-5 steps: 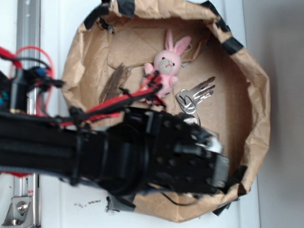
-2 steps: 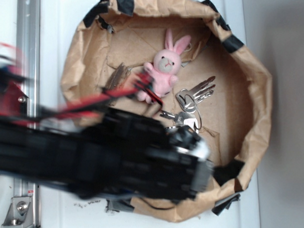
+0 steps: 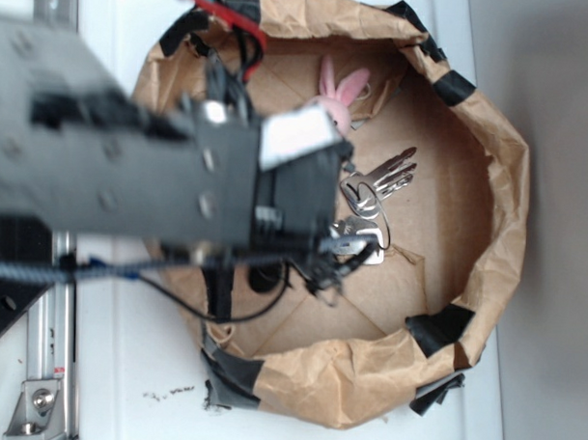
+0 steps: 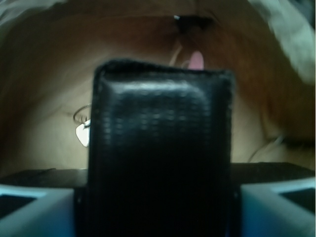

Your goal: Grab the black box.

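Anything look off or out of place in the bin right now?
Nothing looks spilled or damaged. The black box sits upright between the gripper's light fingers, filling the wrist view. The keys lie flat in the paper bin; the bunny's ears show behind the arm.

The box [image 4: 160,158] is glossy black with a faint woven grain, and the fingers [image 4: 32,212] flanking it are pale blue-grey. Behind the box, the paper bowl [image 3: 489,179] is kraft brown with matte black tape patches [image 3: 443,327] on its rim. The bunny's ears [image 3: 339,84] are pink and the keys [image 3: 378,179] silver.
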